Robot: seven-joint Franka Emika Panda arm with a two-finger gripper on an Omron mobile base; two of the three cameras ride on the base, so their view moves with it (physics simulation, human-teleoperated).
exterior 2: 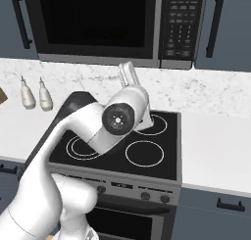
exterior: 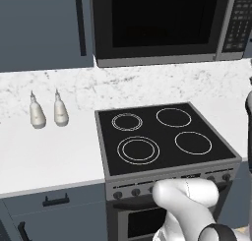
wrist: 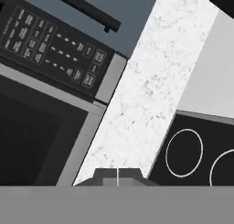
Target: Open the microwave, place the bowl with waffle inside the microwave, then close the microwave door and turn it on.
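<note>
Marble backsplash (exterior: 147, 85) | white counter (exterior: 44, 156) | microwave door (exterior: 160, 23) closed | gripper (wrist: 118, 176) clenched, empty

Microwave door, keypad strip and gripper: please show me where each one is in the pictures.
microwave door (exterior: 165, 19), left base view, on its dark glass window.
keypad strip (exterior 2: 179, 26), right base view, on its buttons.
gripper (wrist: 118, 175), hand view, between its shut fingertips.

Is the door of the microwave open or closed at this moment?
Closed. The microwave door lies flush in the front of the microwave, its dark window facing the room, and no interior shows.
</note>
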